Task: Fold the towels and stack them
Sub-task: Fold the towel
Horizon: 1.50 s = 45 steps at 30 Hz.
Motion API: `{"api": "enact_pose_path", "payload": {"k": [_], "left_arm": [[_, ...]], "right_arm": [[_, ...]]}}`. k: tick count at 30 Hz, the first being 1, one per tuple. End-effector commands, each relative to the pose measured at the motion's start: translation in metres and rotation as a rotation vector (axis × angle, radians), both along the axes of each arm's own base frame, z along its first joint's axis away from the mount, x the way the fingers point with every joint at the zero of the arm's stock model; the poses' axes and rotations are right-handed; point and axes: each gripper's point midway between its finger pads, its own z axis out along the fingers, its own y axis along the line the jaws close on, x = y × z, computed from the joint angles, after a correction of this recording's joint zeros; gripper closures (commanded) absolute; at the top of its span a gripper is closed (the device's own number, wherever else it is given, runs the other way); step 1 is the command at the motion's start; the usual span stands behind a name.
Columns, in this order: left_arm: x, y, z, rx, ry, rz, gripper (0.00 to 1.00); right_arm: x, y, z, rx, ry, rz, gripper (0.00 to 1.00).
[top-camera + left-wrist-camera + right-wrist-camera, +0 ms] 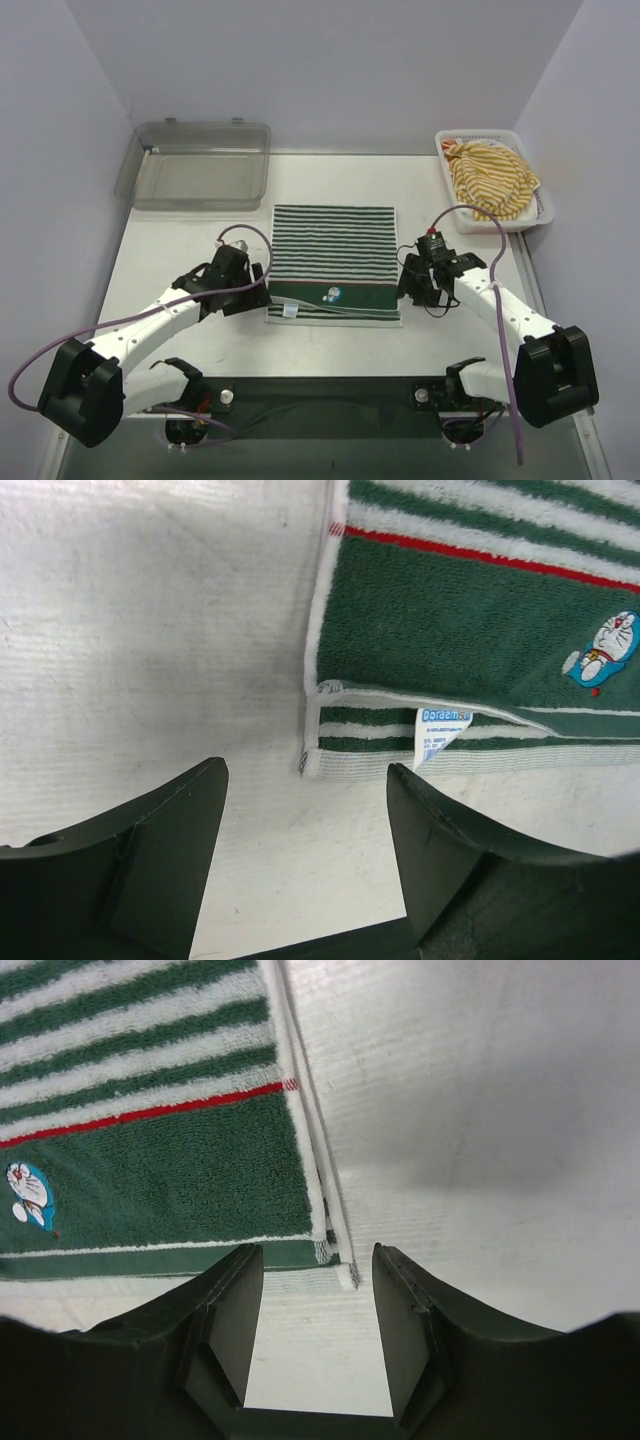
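Observation:
The dark-green-and-white striped towel (335, 262) lies flat at the table's middle, doubled over, its cartoon patch (333, 295) near the front edge. My left gripper (262, 287) is open and empty at the towel's front left corner. In the left wrist view (308, 770) that corner (312, 762) lies just ahead of the jaws. My right gripper (408, 287) is open and empty at the front right corner. In the right wrist view (317, 1252) that corner (345, 1275) lies between the fingertips. The yellow-and-white striped towel (492, 178) is bunched in the basket. No plain white towel shows.
A white mesh basket (541, 214) stands at the back right. A clear grey plastic tray (195, 165) stands at the back left. Purple-grey walls close in the table on three sides.

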Motion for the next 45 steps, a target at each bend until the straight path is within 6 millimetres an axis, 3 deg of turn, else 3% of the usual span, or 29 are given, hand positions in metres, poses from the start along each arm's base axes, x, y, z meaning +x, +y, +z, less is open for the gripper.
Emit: {"api": "enact_pose_path", "payload": {"k": [1,10,23,30,36,45], "left_arm": [[0.012,-0.007,0.002,-0.073,-0.035,0.111,0.25],[0.031,-0.015,0.010,-0.197,-0.082,0.270,0.25],[0.039,-0.023,-0.010,-0.191,-0.036,0.287,0.28],[0.038,-0.024,-0.017,-0.182,-0.019,0.284,0.41],[0.036,-0.025,-0.018,-0.188,-0.007,0.276,0.58],[0.024,-0.022,-0.022,-0.194,0.001,0.265,0.65]], "right_arm": [[-0.007,0.004,-0.013,0.090,0.017,-0.166,0.53],[-0.006,0.012,-0.022,0.199,-0.022,-0.304,0.53],[-0.010,0.017,-0.030,0.223,0.013,-0.311,0.58],[-0.012,0.016,-0.033,0.215,0.020,-0.306,0.58],[-0.013,0.018,-0.032,0.222,0.024,-0.302,0.58],[-0.017,0.018,-0.035,0.225,0.038,-0.301,0.59]]}}
